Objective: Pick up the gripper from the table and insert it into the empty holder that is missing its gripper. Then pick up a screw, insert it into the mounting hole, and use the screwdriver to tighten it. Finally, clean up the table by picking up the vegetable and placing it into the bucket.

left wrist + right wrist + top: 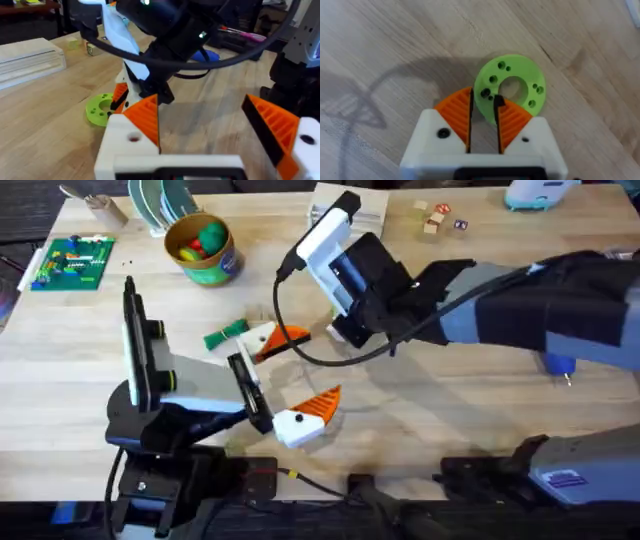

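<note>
My right gripper (262,343) reaches to the table's middle and hovers over a bright green ring-shaped disc (512,82). Its orange pads (455,107) stand a narrow gap apart, and a small dark screw (495,100) sits at their tips. My left gripper (200,102) is open wide with nothing between its fingers. Each of its white holder blocks (122,147) carries an orange ribbed finger (145,117). The green vegetable (225,333) lies just left of the left gripper's far finger. The bucket (215,268) stands at the back left. The blue screwdriver (556,363) peeks out under the right arm.
Stacked plates (160,200) and a green toy-brick board (70,260) lie at the back left. Small wooden blocks (435,218) sit at the back right. A black cable (300,352) loops from the right wrist over the table. The bucket holds red and green items.
</note>
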